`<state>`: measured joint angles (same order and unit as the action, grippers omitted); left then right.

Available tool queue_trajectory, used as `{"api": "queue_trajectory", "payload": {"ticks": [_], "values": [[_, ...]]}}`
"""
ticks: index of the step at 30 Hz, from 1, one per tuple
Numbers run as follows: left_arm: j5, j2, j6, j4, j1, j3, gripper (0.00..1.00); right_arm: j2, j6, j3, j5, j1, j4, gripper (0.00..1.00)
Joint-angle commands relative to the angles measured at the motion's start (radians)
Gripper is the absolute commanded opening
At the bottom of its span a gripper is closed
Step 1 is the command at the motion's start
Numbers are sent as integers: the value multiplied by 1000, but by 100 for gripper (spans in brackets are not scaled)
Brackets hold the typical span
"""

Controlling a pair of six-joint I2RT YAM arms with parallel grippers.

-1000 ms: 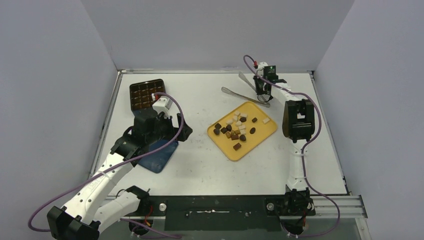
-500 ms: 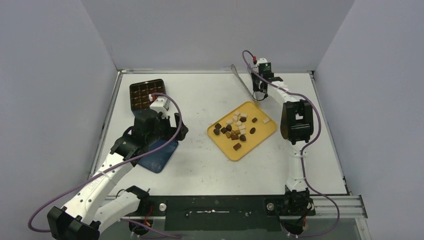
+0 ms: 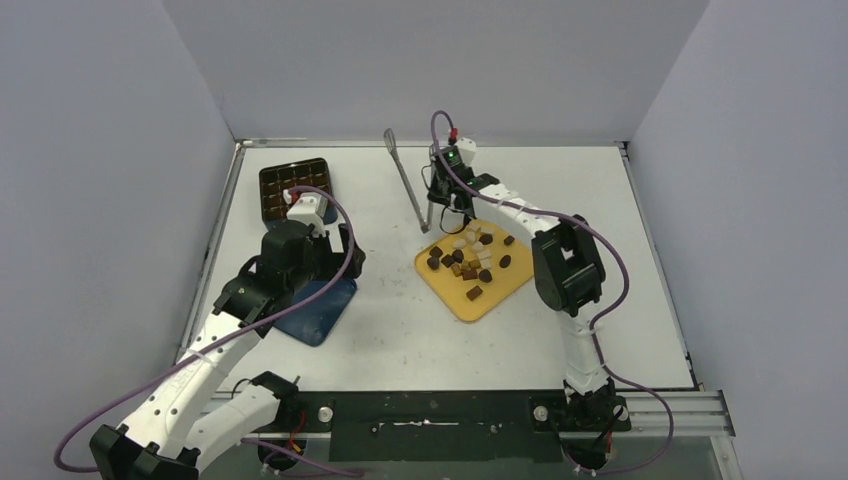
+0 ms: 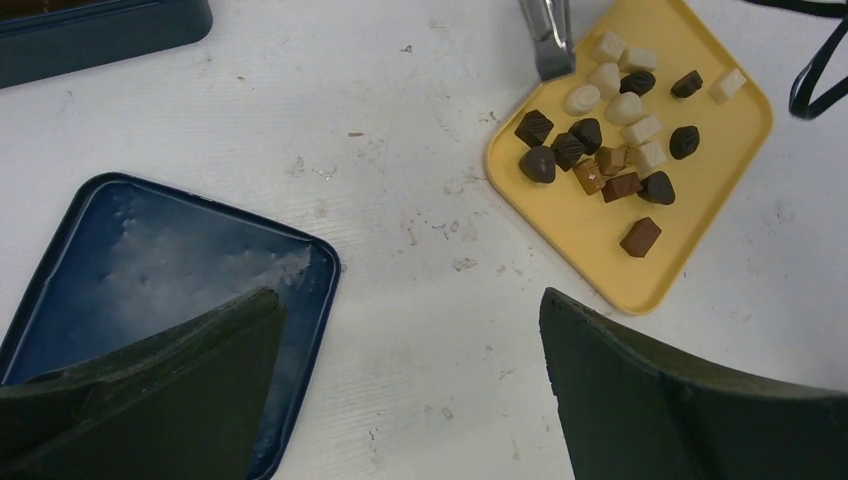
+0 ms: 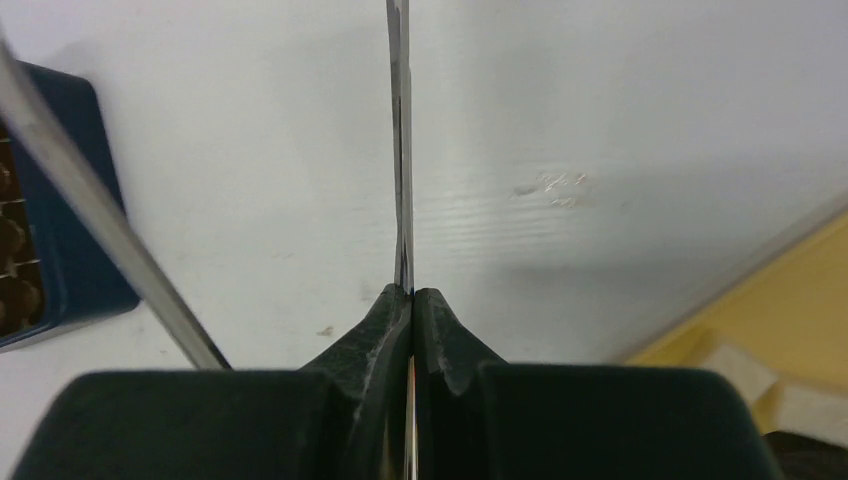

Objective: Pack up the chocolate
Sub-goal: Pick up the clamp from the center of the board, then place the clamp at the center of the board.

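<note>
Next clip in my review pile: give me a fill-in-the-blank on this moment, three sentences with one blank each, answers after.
1. The right pincer is shut on the metal ____.
2. The loose chocolates lie on a tray coloured ____.
3. The left pincer hangs near the blue lid with its jaws ____.
Missing words: tongs; yellow; open.

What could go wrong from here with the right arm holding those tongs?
The right gripper pinches just one thin blade of the tongs, so they may twist or slip. Their hinge end hangs near the rim of the yellow tray beside the chocolate; a push could shove the tray or scatter pieces.
</note>
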<state>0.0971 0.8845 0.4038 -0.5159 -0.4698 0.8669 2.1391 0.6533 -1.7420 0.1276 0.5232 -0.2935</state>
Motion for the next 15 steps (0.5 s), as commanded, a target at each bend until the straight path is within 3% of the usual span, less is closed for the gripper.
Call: {"api": "queue_trajectory", "payload": {"ticks": [1,10,15], "values": [[55,-31,4,1,4,48,97,-6,277,5,90,62,9,0],[70,-45,4,3,7,42,97,17,510,63,190,164,-16,0],[93,-48,3,3,13,40,97,40,563,69,197,191,-32,0]]}}
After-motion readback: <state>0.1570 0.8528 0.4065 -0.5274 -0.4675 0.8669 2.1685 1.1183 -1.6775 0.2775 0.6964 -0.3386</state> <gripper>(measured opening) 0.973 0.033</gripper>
